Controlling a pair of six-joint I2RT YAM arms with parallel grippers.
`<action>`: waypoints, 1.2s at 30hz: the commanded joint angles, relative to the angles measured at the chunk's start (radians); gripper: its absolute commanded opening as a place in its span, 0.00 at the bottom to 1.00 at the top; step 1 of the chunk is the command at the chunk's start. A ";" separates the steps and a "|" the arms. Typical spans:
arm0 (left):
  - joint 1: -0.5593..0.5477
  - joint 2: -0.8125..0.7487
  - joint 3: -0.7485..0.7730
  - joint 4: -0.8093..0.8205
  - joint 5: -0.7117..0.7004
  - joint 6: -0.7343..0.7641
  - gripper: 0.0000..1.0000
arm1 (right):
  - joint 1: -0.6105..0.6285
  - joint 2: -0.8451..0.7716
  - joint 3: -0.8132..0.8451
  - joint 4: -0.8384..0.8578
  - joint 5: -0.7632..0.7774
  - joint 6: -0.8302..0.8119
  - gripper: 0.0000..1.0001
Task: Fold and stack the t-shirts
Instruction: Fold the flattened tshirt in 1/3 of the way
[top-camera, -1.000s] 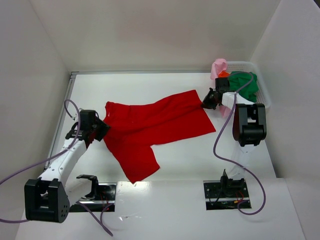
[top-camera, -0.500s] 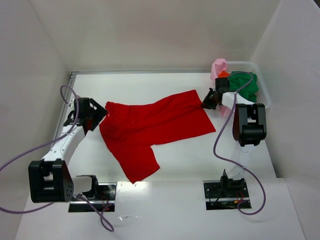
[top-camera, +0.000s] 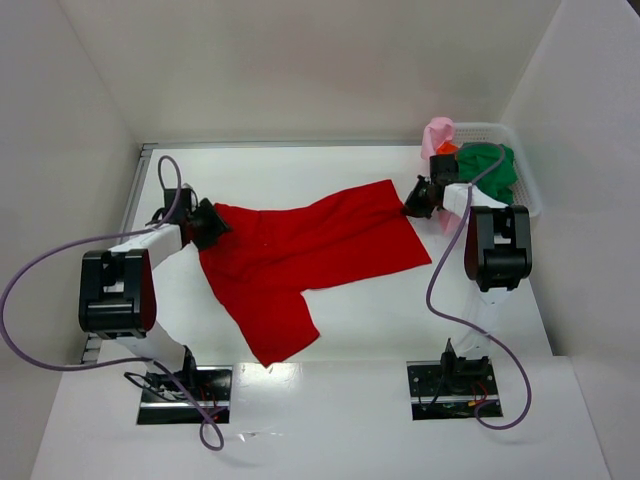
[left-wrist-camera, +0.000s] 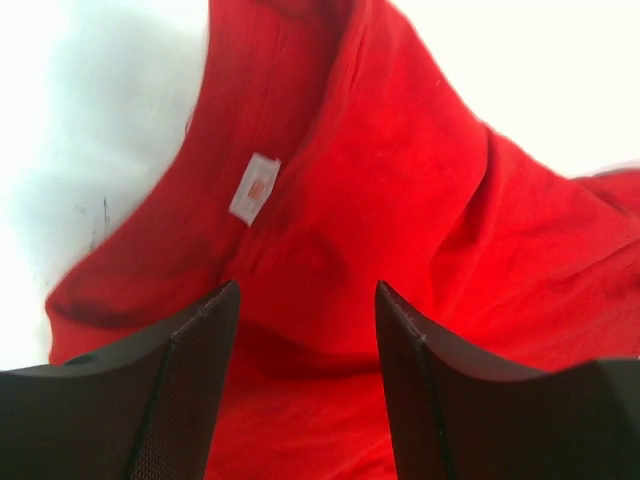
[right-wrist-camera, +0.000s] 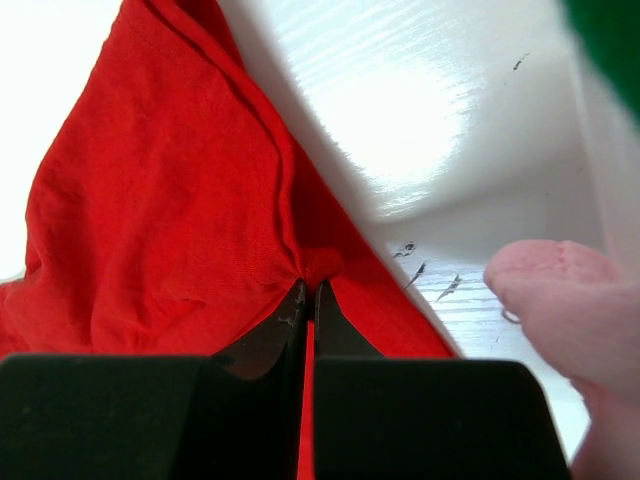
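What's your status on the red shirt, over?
Right jaws shut on corner of red t-shirt. Left jaws open at its collar. Basket beside right arm, not blocking.

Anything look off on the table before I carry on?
The red shirt lies diagonal and rumpled, with one part trailing toward the near edge. In the basket, the pink shirt and green shirt sit heaped above the rim. Nothing looks damaged.

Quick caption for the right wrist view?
Right hand shut on a pinched corner of the red shirt, pink shirt alongside.
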 joint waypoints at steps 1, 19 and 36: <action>0.020 0.013 0.040 0.069 0.039 0.046 0.64 | 0.002 0.027 0.029 -0.010 0.000 -0.003 0.02; 0.049 0.140 0.077 0.092 0.082 0.073 0.57 | 0.002 0.054 0.047 -0.010 -0.009 -0.003 0.02; 0.091 0.091 0.099 0.092 0.062 0.064 0.11 | 0.002 0.054 0.081 -0.022 0.009 -0.003 0.00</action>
